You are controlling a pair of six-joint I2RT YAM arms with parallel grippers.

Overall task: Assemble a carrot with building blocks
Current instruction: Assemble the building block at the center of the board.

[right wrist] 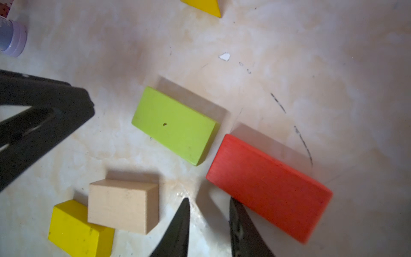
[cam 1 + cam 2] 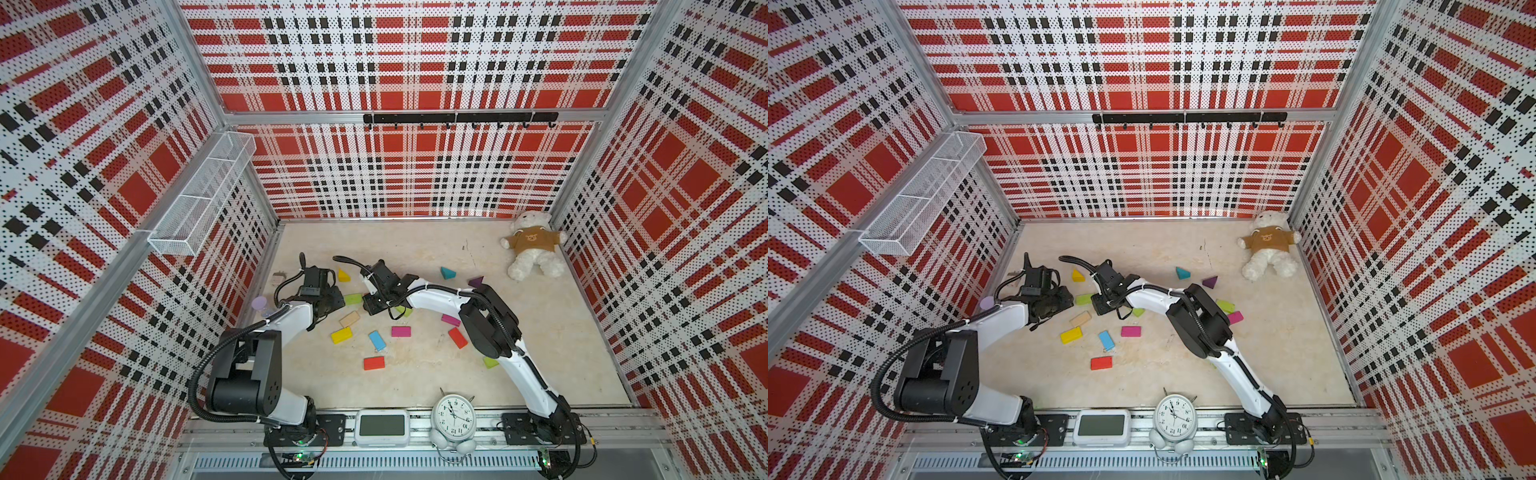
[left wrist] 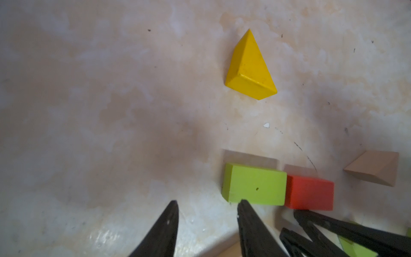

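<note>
Two blocks lie end to end toward the table's left side: the lime green block (image 1: pixel 175 125) and the red block (image 1: pixel 269 187), with their short ends just beside each other on the table (image 1: pixel 333 66), at a slight angle. We judge this to be the start of the carrot, leaf then body, and the step in hand to be lining the red one up.

The right gripper (image 1: pixel 209 199) stands parted and empty, with one fingertip at the red block's long edge. The left gripper (image 3: pixel 208 201) is likewise spread with nothing between, one tip at the green block's edge.

The next move probably calls for squaring the two blocks together, then fetching a pointed tip, perhaps the yellow triangle (image 3: pixel 250 66) lying beyond them.

The wire basket (image 2: pixel 199 195) on the left wall has three compartments, and we see nothing in them.
</note>
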